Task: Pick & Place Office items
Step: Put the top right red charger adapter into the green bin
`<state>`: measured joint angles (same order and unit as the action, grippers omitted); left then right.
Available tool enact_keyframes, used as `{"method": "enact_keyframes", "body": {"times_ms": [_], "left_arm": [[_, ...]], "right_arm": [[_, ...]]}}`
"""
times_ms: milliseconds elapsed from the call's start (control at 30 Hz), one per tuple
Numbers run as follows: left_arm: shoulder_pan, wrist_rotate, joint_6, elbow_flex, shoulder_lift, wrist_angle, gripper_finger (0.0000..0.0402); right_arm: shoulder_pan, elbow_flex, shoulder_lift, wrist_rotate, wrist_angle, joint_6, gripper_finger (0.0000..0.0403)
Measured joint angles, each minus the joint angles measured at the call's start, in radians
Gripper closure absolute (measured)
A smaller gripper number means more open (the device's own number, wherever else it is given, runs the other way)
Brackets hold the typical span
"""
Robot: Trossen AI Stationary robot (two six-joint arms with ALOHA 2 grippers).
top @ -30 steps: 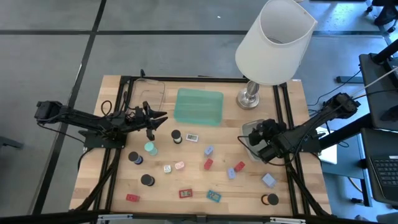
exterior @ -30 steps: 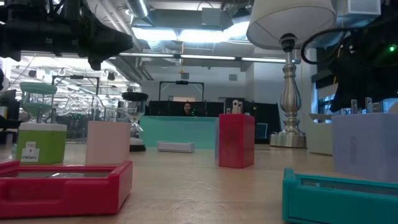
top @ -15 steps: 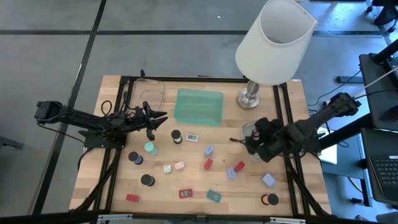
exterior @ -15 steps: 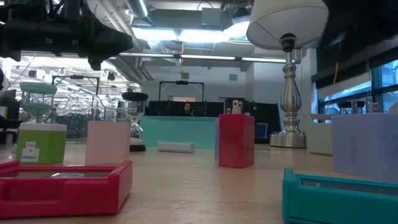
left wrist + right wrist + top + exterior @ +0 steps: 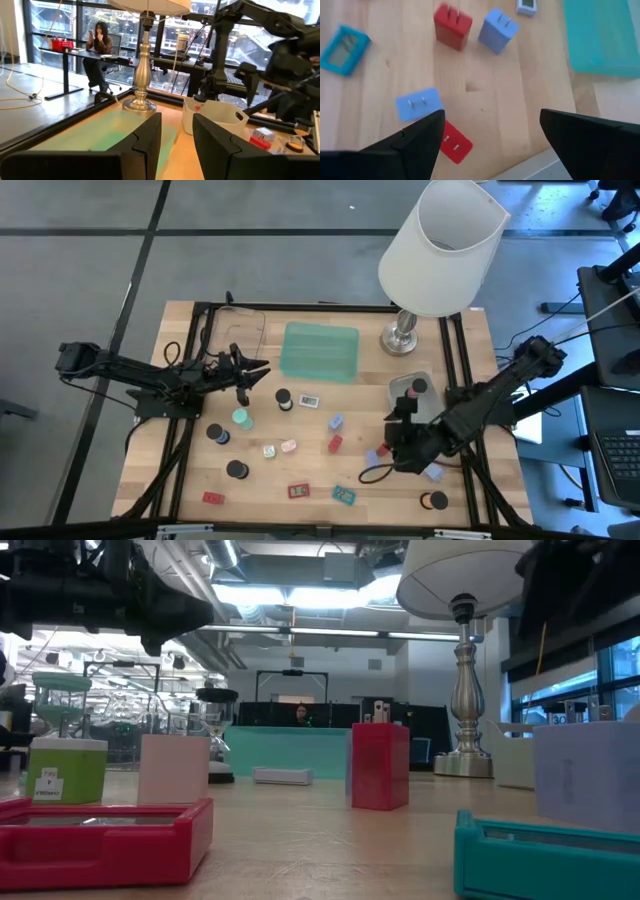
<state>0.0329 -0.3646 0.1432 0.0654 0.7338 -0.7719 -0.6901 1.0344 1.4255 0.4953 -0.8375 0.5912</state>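
Two plug blocks, blue (image 5: pixel 418 104) and red (image 5: pixel 455 143), beneath spread right hand (image 5: pixel 490 137); bare desk (image 5: pixel 485 90) ahead; left hand (image 5: pixel 176 145) partly open.

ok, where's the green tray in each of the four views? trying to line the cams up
High view: green tray at the table's far middle, left of the lamp base.
Low view: a teal band across the background, behind the red block, left of the lamp base.
Left wrist view: the green surface just in front of the lamp base.
Right wrist view: one corner at the picture's edge; lamp base not in it.
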Motion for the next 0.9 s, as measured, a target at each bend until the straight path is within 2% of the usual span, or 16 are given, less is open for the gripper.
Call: {"method": "enact_keyframes", "body": {"times_ms": [100,367,467,667,900], "left_arm": [[0.000,-0.017,0.000,0.000,0.000,0.016,0.0295],[0.000,-0.103,0.000,0.000,0.000,0.068,0.0295],[0.000,-0.123,0.000,0.000,0.000,0.076,0.0295],[0.000,-0.123,0.000,0.000,0.000,0.076,0.0295],[0.000,-0.122,0.000,0.000,0.000,0.075,0.0295]], "right_arm": [[0.007,0.000,0.049,-0.068,0.001,-0.029,0.0072],[0.029,0.000,0.129,-0.395,0.042,-0.121,0.0072],[0.037,0.001,0.138,-0.405,0.045,-0.106,0.0072],[0.047,-0.001,0.143,-0.306,0.042,-0.102,0.0072],[0.045,-0.001,0.143,-0.333,0.069,-0.101,0.0072]]}}
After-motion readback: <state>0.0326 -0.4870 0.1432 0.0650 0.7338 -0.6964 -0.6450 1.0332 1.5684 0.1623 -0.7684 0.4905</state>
